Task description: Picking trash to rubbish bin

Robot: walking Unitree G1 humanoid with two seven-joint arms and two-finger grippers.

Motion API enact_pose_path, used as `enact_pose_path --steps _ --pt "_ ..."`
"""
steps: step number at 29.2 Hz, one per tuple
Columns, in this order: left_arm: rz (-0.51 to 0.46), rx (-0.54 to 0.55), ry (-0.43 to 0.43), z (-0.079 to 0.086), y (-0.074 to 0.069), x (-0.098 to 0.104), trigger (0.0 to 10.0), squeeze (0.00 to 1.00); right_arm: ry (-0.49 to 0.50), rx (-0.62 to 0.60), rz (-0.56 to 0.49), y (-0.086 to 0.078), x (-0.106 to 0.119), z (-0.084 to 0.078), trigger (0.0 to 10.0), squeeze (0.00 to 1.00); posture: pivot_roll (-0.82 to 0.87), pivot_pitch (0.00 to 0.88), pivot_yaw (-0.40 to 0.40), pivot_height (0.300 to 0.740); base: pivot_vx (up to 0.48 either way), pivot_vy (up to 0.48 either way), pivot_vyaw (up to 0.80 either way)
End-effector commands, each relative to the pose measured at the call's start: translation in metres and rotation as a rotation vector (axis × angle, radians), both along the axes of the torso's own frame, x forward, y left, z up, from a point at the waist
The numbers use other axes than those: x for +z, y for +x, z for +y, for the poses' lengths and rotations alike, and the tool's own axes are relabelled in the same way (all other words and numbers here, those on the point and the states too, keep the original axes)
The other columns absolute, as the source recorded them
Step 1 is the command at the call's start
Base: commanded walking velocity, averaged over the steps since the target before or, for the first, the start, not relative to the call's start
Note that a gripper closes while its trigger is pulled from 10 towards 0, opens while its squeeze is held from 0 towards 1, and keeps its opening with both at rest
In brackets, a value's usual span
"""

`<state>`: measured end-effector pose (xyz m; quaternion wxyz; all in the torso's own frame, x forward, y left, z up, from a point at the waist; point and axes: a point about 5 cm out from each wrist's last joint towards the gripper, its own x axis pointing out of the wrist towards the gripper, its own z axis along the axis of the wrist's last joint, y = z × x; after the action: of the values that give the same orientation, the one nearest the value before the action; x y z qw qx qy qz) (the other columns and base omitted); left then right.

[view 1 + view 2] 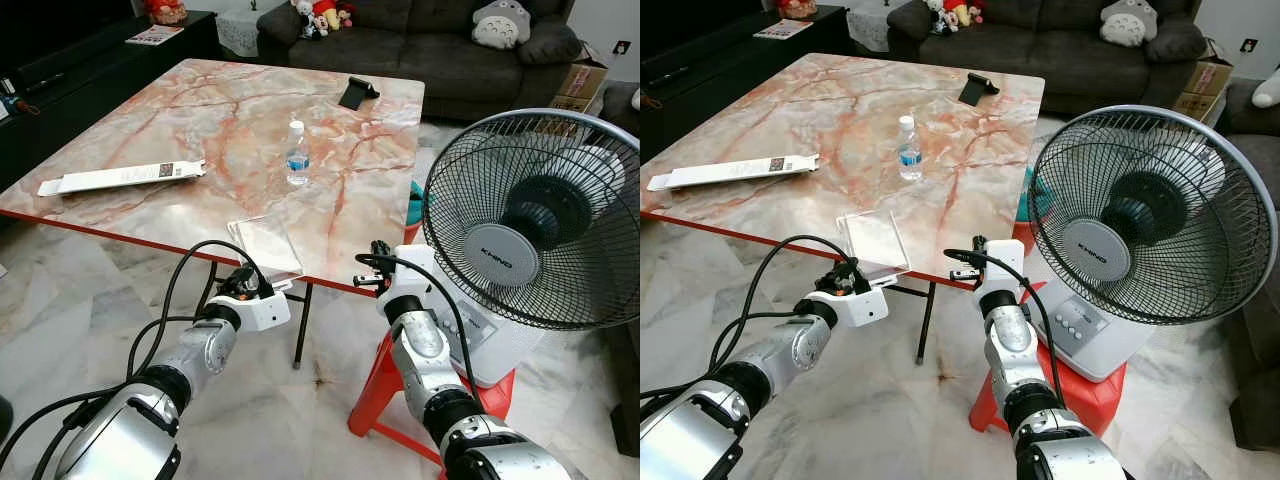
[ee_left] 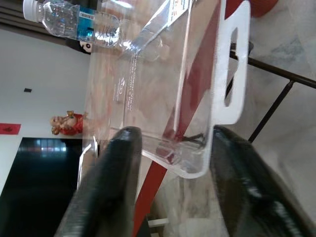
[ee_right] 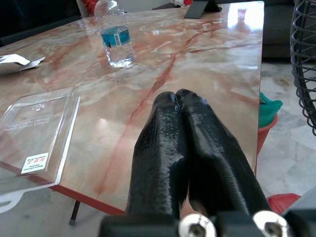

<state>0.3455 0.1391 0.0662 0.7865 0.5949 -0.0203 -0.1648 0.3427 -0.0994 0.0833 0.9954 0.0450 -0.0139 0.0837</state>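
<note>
At the near red edge of the marble table [image 1: 130, 120], left end effector [image 2: 170, 163] spread wide, its two black fingers [image 2: 106, 187] flanking the clear plastic package [image 1: 266, 246] that overhangs that edge. Just right of it, right end effector [image 3: 185, 138] pressed fully closed and empty, raised level with the table edge. Farther back near mid-table, upright water bottle [image 1: 297, 153]; toward the left edge, long white box [image 1: 122, 177]; off to the right, fan [image 1: 545, 215].

Both eye views look down from the head across the tabletop [image 1: 200, 110]. Each wrist view looks along its own fingers, close to the near edge; all share the bottle [image 1: 297, 152].
</note>
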Motion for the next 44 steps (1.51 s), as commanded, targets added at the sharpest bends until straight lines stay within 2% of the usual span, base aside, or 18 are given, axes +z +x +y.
enact_pose_path --steps 1,9,14,20,21,28,29,30,37,44 --pt "0.000 -0.013 0.011 -0.001 0.000 0.000 0.0 0.00 0.003 -0.002 -0.021 0.003 0.005 0.002 10.0 0.00 0.03 0.000 -0.005 0.740 0.000 0.000 0.00" --pt "-0.007 -0.015 0.008 -0.001 0.000 0.000 0.0 0.00 0.001 -0.011 -0.019 0.002 0.005 0.000 10.0 0.00 0.02 0.005 -0.008 0.740 0.000 0.000 0.00" --pt "-0.068 -0.015 -0.009 -0.002 0.004 0.009 0.0 0.00 0.003 -0.015 -0.021 0.003 0.006 0.000 10.0 0.00 0.03 0.005 -0.011 0.740 0.000 0.000 0.00" --pt "-0.216 -0.015 -0.048 0.000 0.013 0.032 0.0 0.00 0.003 -0.014 -0.026 0.004 0.007 0.000 10.0 0.00 0.03 0.004 -0.013 0.740 0.000 0.000 0.00" --pt "-0.274 -0.017 -0.062 0.000 0.015 0.041 0.0 0.00 0.003 -0.015 -0.027 0.004 0.007 0.001 10.0 0.00 0.03 0.002 -0.012 0.740 0.000 0.000 0.00" --pt "-0.419 -0.029 -0.089 -0.001 0.020 0.064 0.0 0.00 0.008 -0.016 -0.037 0.005 0.010 0.001 10.0 0.00 0.04 0.000 -0.010 0.740 0.000 0.000 0.00" --pt "-0.436 -0.029 -0.093 -0.001 0.021 0.067 3.4 0.00 0.008 -0.016 -0.038 0.005 0.010 0.001 10.0 0.00 0.04 0.000 -0.009 0.740 0.000 0.000 0.00" --pt "-0.468 -0.033 -0.109 -0.003 0.021 0.073 10.0 0.00 0.009 -0.016 -0.045 0.006 0.011 0.001 10.0 0.00 0.04 0.000 -0.009 0.740 0.000 0.000 0.00" --pt "-0.563 -0.074 -0.179 -0.010 0.019 0.090 10.0 0.00 0.022 -0.027 -0.093 0.009 0.021 0.000 10.0 0.00 0.04 0.000 -0.007 0.740 0.000 0.000 0.00" --pt "-0.608 -0.064 -0.322 -0.012 0.023 0.114 10.0 0.00 0.044 -0.042 -0.189 0.017 0.044 -0.001 10.0 0.00 0.04 0.000 -0.003 0.740 0.000 0.000 0.00"
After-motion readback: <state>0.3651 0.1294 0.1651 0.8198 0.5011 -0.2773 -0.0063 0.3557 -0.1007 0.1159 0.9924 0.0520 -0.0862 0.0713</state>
